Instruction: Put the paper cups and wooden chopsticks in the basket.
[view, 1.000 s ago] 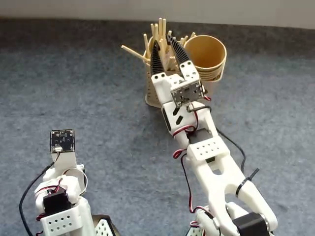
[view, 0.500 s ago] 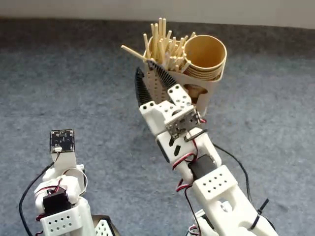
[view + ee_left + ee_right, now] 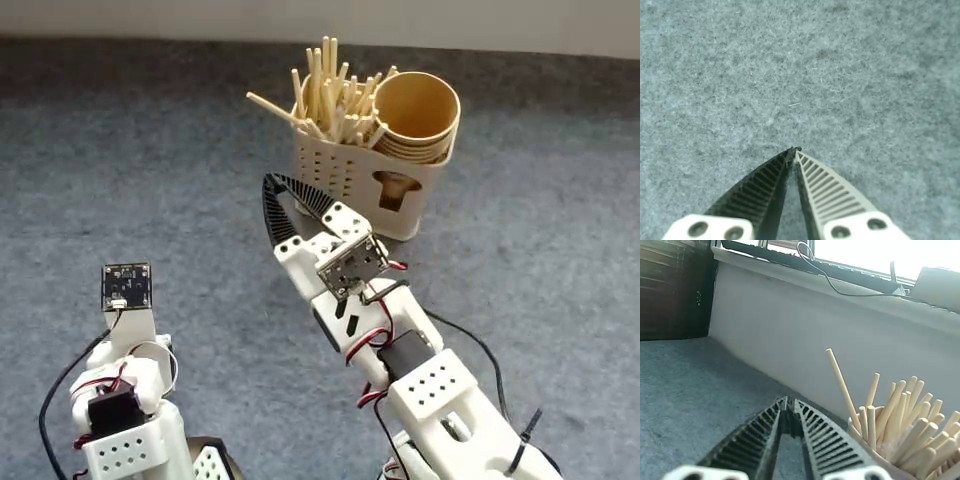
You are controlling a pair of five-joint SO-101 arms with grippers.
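R claw (image 3: 270, 181) closed, empty, just beside basket (image 3: 340, 185) w/ chopsticks (image 3: 330, 95) & cups (image 3: 418, 110). L claw (image 3: 795, 150) closed, empty, above bench (image 3: 850, 60).

The white arms (image 3: 440, 390) bear red-black cables (image 3: 384, 267) and a ribbed black tool (image 3: 268, 181).

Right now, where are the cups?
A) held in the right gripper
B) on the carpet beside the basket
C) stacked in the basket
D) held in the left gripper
C: the cups sit stacked in the basket beside the chopsticks, while the right gripper and the left gripper are both shut on nothing.
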